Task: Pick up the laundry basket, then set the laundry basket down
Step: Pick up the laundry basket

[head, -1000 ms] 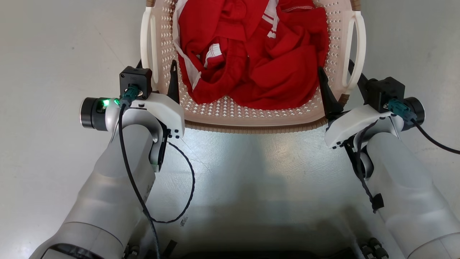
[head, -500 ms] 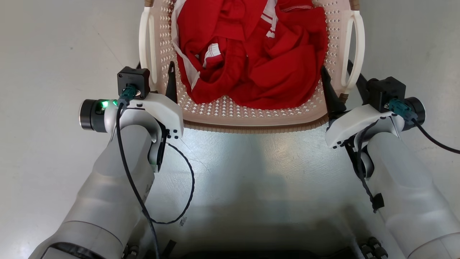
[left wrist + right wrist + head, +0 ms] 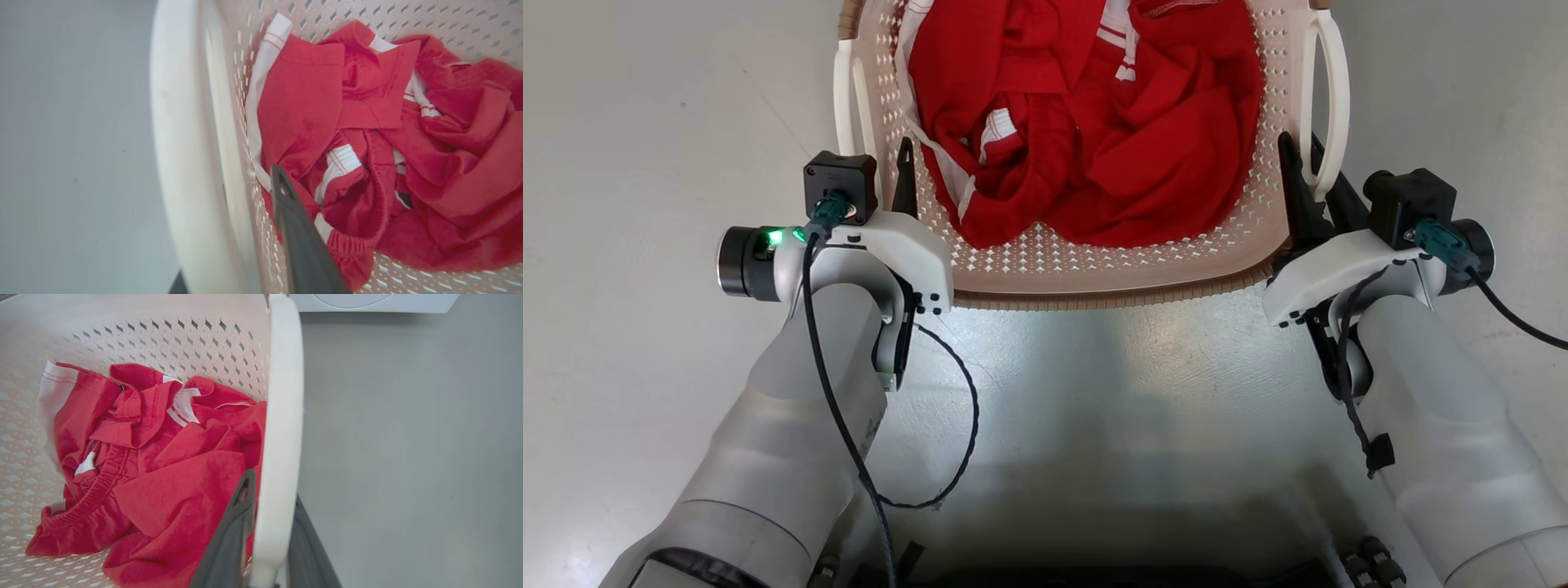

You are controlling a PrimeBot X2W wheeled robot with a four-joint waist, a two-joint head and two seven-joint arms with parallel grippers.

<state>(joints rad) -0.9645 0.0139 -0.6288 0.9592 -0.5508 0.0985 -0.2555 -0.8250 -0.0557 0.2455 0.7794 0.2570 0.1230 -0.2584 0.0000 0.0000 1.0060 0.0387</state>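
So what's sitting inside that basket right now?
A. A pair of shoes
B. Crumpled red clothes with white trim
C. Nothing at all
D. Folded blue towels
B: the basket holds a rumpled heap of red clothes with white bands, seen from the head and both wrist views.

The laundry basket is cream-white, dotted all over with little holes. Its rim is brown with a woven look, its handles white. The clothes inside are bright red with white stripes. The floor is pale grey. The arms are light grey, with black cables and a small green light on the left one.
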